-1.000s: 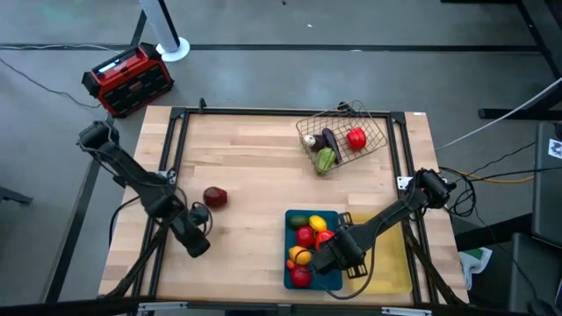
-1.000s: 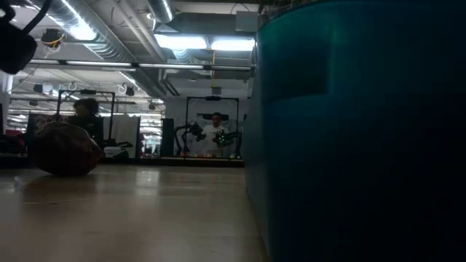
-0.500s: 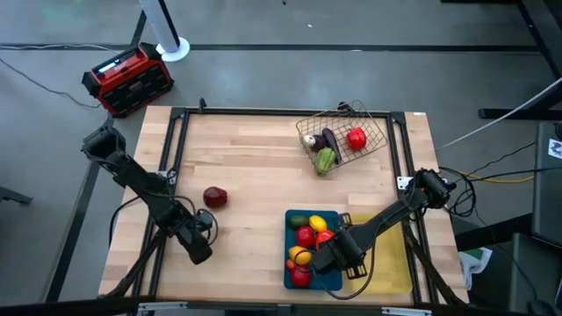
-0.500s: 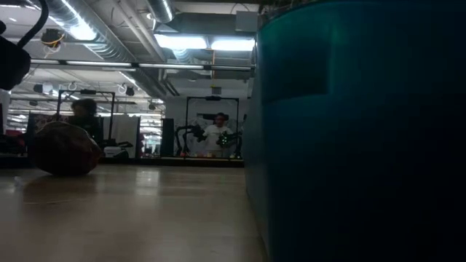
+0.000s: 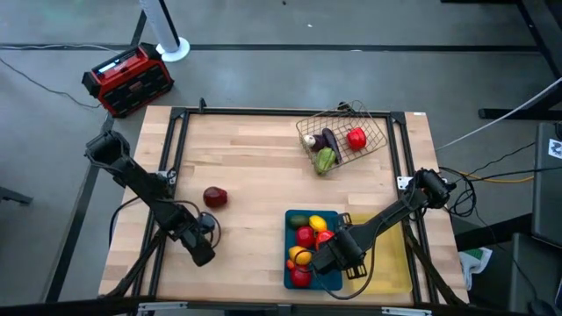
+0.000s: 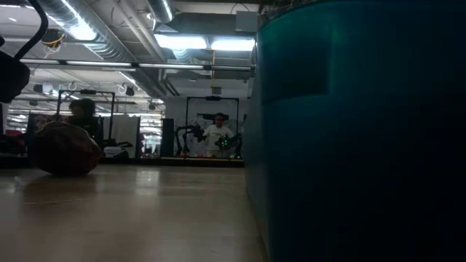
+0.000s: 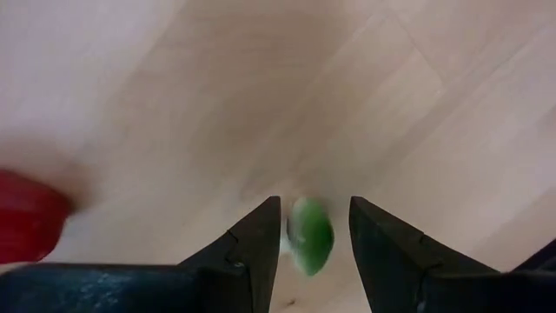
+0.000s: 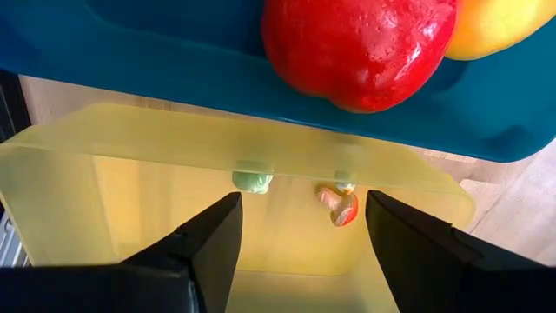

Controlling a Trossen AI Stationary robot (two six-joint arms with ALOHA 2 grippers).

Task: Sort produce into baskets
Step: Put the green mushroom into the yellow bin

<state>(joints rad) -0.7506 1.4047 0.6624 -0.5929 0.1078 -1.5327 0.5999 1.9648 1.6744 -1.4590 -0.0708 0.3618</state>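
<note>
My left gripper (image 5: 204,252) (image 7: 314,252) is open near the table's near-left part. A small green piece (image 7: 310,235) lies on the wood between its two fingers; I cannot tell whether they touch it. A dark red fruit (image 5: 214,197) (image 6: 65,148) rests on the wood just beyond it. The blue tray (image 5: 291,263) holds red, yellow, orange and green produce. My right gripper (image 5: 341,256) (image 8: 304,228) is open and empty over the border between the blue tray and the pale yellow tray (image 5: 391,259). The wire basket (image 5: 373,132) at the far right holds purple, green and red produce.
A red-and-black box (image 5: 127,79) stands on the floor beyond the table's far-left corner. Bare wood lies between the red fruit and the blue tray. In the right wrist view two small pieces, pale green (image 8: 252,181) and orange-red (image 8: 340,205), show in the yellow tray.
My left gripper has come down toward the table; the dark red fruit has stayed put.
</note>
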